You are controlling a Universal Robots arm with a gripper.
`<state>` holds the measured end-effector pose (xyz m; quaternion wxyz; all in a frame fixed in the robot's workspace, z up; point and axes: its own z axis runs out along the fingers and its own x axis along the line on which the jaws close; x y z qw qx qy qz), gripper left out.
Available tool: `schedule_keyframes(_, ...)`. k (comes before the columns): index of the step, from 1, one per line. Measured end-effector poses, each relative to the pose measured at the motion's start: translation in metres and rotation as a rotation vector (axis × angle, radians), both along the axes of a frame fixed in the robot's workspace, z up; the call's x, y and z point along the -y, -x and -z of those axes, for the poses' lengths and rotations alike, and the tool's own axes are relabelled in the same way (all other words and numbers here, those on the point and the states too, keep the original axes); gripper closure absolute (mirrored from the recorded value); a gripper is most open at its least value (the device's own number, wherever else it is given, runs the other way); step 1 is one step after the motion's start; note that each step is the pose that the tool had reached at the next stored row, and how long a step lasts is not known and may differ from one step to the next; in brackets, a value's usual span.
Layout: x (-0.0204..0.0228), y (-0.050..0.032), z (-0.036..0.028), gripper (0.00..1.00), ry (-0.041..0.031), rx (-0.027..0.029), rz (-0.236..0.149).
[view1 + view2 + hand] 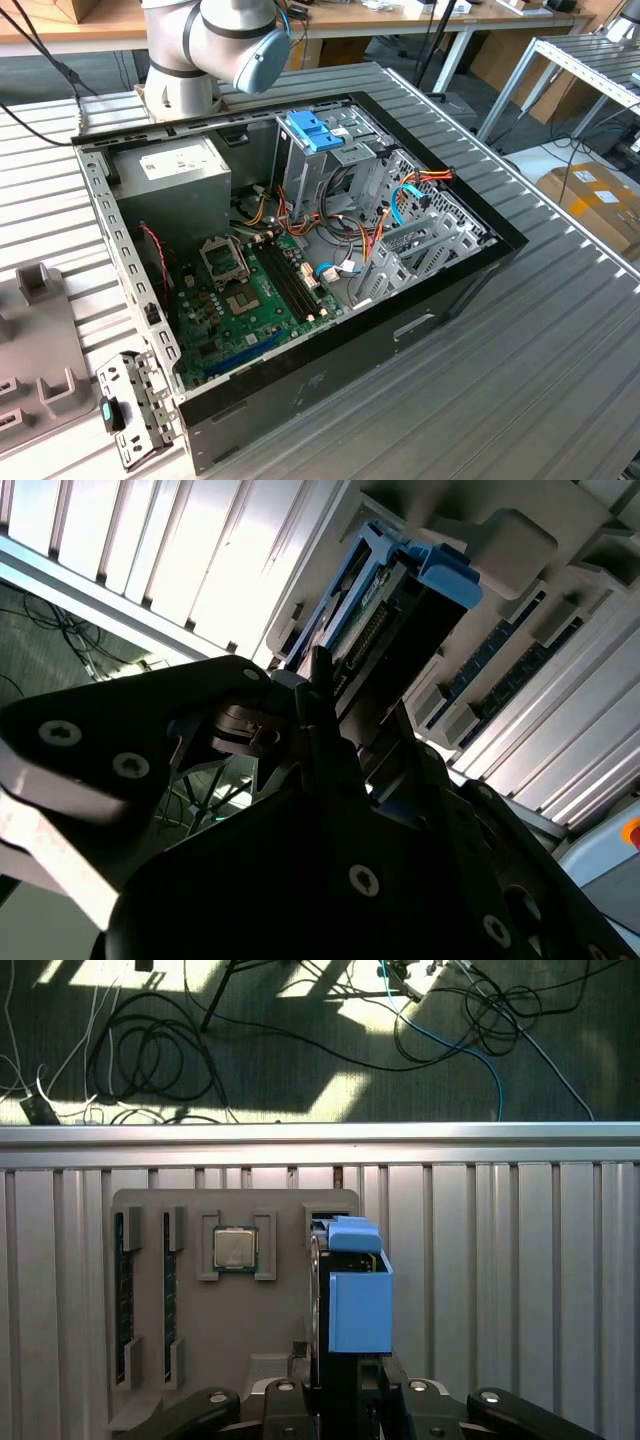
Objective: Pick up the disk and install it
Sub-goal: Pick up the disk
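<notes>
First wrist view looks along the tool [345, 1385]. Its dark fingers are clenched on the near end of the disk [360, 1305], pinching the two flat faces. The drive stands on its narrow edge with the light-blue carrier end pointing away from the tool. That grip makes sense to me: the broad metal sides give the pads something flat to bite on, and the plastic rail is left free. In the second wrist view the drive's connector edge runs out from between the fingers in the same way.

Directly behind the disk lies a grey tray [150, 1210] with moulded pockets. One holds a processor chip [235, 1250], and two long ones hold memory sticks [124, 1290] (each part has its own nest, so it sits in a known spot). The disk is over the tray's pocket beside the chip, but I cannot tell whether it is seated or already clear of it.

The tray rests on the slatted table [500, 1290] close to one edge, and beyond that edge cables [150, 1060] trail on the floor.

In the exterior view the open computer case [400, 330] lies on its side in the middle of the table. Its drive cage [340, 160] faces up beside the arm [215, 40], so the disk is well apart from it and not yet installed.
</notes>
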<state>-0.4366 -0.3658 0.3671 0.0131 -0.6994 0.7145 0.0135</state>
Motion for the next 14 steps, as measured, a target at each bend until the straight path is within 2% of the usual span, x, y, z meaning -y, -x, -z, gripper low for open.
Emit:
schedule_keyframes(9, 0.0000, 0.0000, -0.0003, 0.65, 0.0000, 0.0000, 0.000)
schedule_keyframes(11, 0.0000, 0.0000, -0.0018, 0.65, 0.0002, -0.0004, 0.000)
schedule_keyframes(14, 0.0000, 0.0000, -0.0079, 0.65, 0.0001, -0.0001, 0.000)
